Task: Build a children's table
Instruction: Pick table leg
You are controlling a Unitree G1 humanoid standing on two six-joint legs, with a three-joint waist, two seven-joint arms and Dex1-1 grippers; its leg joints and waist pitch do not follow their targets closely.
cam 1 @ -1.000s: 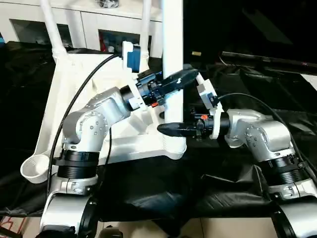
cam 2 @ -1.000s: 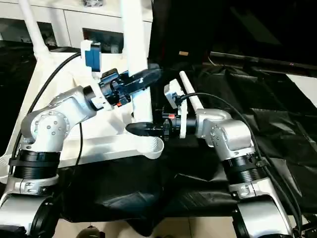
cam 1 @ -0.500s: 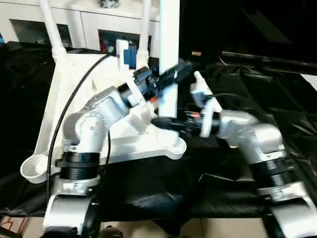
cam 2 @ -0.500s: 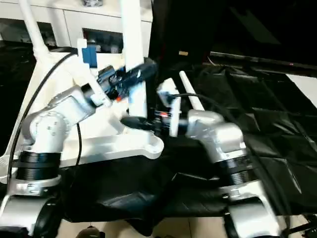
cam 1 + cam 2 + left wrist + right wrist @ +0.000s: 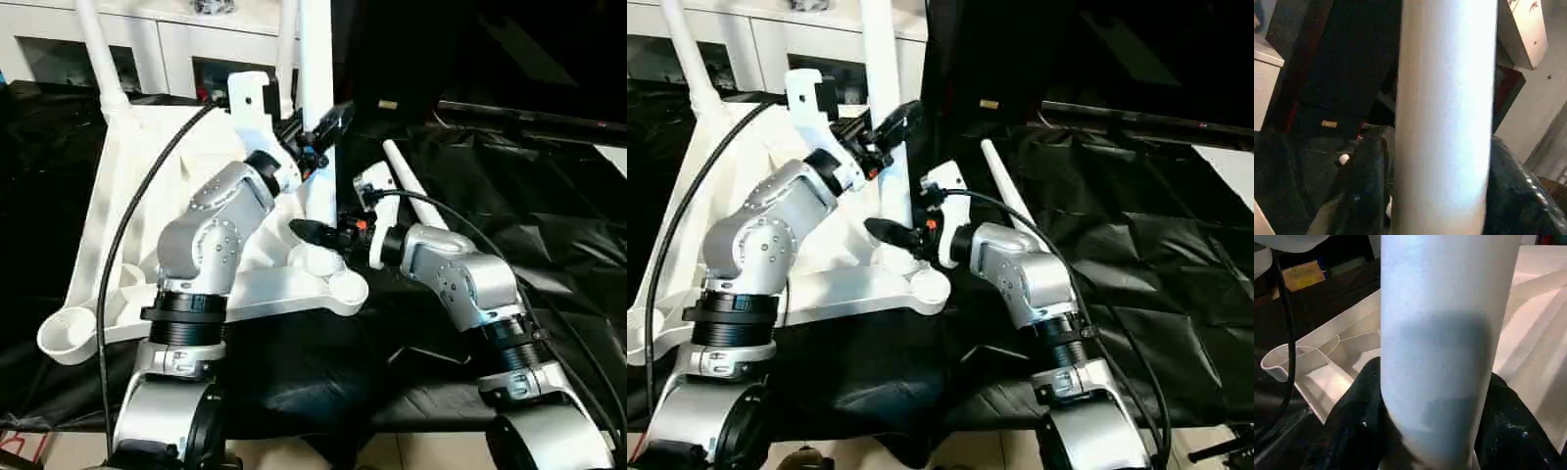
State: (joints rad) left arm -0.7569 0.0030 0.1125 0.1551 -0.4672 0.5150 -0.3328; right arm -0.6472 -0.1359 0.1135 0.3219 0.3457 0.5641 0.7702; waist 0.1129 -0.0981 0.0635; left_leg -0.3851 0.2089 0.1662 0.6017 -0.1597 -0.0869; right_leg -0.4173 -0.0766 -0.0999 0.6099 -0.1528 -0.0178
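Left eye view: leg (image 5: pixel 316 108) upright beside corner socket, left gripper (image 5: pixel 323 127) and right gripper (image 5: pixel 315 233) both pinching it

leg (image 5: pixel 316 108) — shifted left | both arms swung left — left end effector (image 5: pixel 328 122) higher

Both silver forearms reach forward to the upright table leg (image 5: pixel 315 108). The left gripper (image 5: pixel 319 132) clasps it higher up; the right gripper (image 5: pixel 315 233) clasps it low, just above the corner socket (image 5: pixel 336 282).
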